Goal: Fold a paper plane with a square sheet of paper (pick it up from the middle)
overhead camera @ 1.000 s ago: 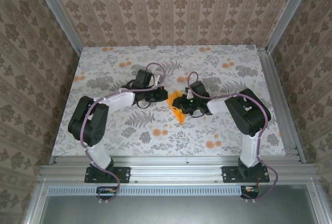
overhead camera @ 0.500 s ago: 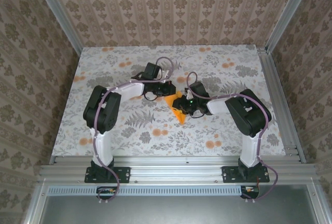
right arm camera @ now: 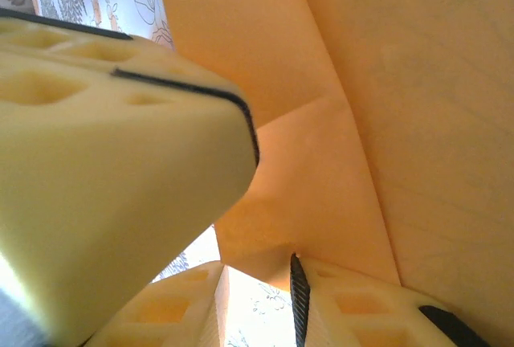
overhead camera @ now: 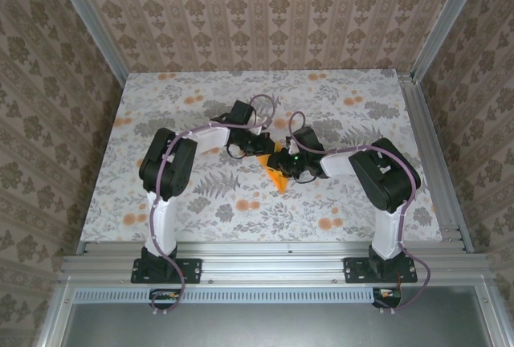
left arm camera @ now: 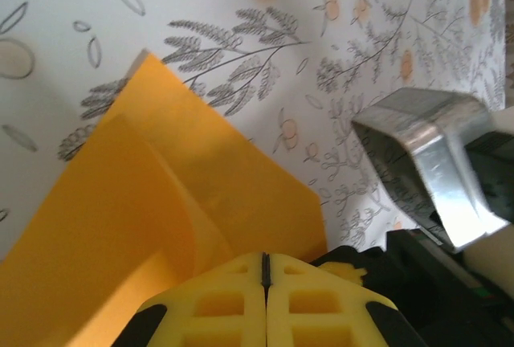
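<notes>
Paper sheet (left arm camera: 120, 202) under closed left gripper (left arm camera: 265, 271) (right gripper (right arm camera: 257, 299) adjoining).

At the bottom edge we see the left gripper (left arm camera: 265, 265), its yellow jaws pressed together along a thin dark seam. Just beyond them the square sheet of paper (left arm camera: 161, 202) lies on the floral counter (left arm camera: 241, 10), folded into overlapping layers. At right we see a shiny metal bracket (left arm camera: 426, 162) on a black housing (left arm camera: 434, 299).
</notes>
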Robot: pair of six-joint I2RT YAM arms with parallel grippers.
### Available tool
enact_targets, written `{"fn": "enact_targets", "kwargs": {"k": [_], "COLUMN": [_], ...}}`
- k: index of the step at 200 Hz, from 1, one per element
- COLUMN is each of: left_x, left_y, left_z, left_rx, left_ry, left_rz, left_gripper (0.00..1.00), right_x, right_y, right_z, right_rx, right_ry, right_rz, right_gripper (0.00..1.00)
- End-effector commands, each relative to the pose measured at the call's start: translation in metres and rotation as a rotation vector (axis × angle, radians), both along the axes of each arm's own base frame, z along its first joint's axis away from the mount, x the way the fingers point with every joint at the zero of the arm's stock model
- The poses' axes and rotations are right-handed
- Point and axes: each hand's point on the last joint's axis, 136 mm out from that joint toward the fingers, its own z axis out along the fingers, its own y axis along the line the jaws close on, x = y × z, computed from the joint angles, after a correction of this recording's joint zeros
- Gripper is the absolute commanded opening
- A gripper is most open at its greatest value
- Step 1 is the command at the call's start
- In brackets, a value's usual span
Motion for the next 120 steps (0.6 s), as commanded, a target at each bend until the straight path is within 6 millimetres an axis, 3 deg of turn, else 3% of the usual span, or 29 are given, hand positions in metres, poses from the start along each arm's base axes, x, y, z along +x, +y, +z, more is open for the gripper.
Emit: {"fn": "enact_targets", "kwargs": {"k": [1, 35, 120], "left_x": [-0.007, -0.003, -0.002], "left_y": [0.012, 0.025, 0.026], "left_z": [-0.014, -0.023, -0.035], "left_rx": [0.075, 0.142, 0.17], "left_ry": [0.007, -0.01, -0.007], "left_rz": [-0.046, -0.042, -0.066], "left_gripper": [0.05, 0.04, 0.04], "right_x": [-0.033, -0.032, -0.029], "right_y": [-0.021, -0.019, -0.017], "right_z": [-0.042, -0.04, -0.034], "right_rx": [-0.14, -0.134, -0.097], "right_ry": [0.149, 0.146, 0.127], "right_rz": [-0.006, -0.002, -0.021], "right_gripper": [0.31, 0.31, 0.35]}}
